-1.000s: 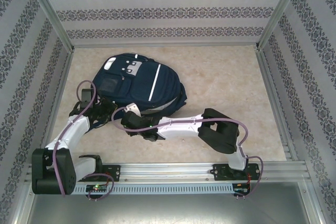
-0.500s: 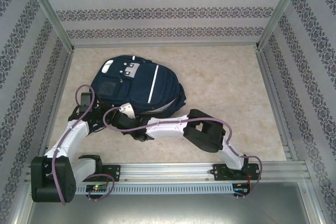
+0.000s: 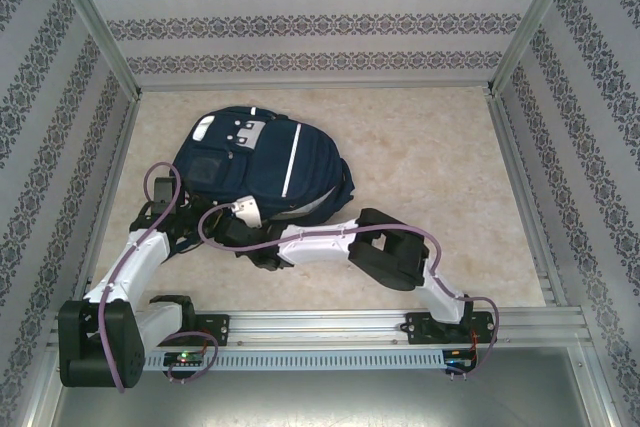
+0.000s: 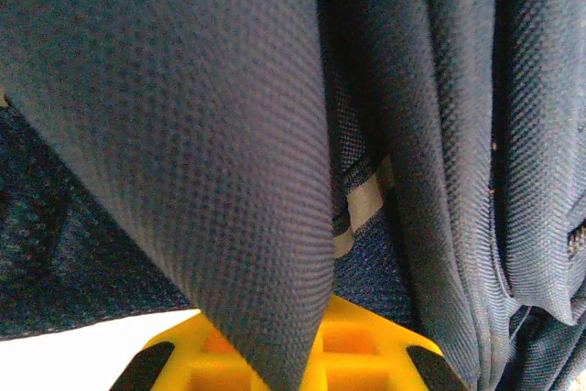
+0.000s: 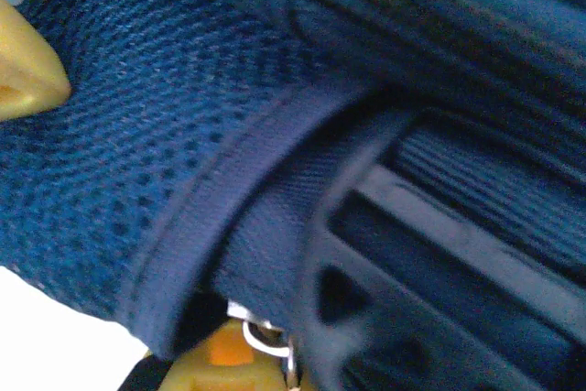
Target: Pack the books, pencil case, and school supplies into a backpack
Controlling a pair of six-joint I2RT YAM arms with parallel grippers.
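The backpack [image 3: 262,162] lies left of centre on the table [image 3: 430,197], your left gripper [image 4: 284,368] clenched on a fold of its fabric, your right gripper [image 3: 228,229] closed against its near edge; packing looks nearly finished.

A backpack [image 3: 262,169] lies on the surface [image 3: 420,177]. At the backpack's near edge, the left arm [image 3: 135,252] meets its left corner, with the right arm [image 3: 320,239] just right of that.

backpack [image 3: 265,162]: navy, white stripes | table [image 3: 430,187]: beige marbled | walls [image 3: 320,7]: grey floral bands
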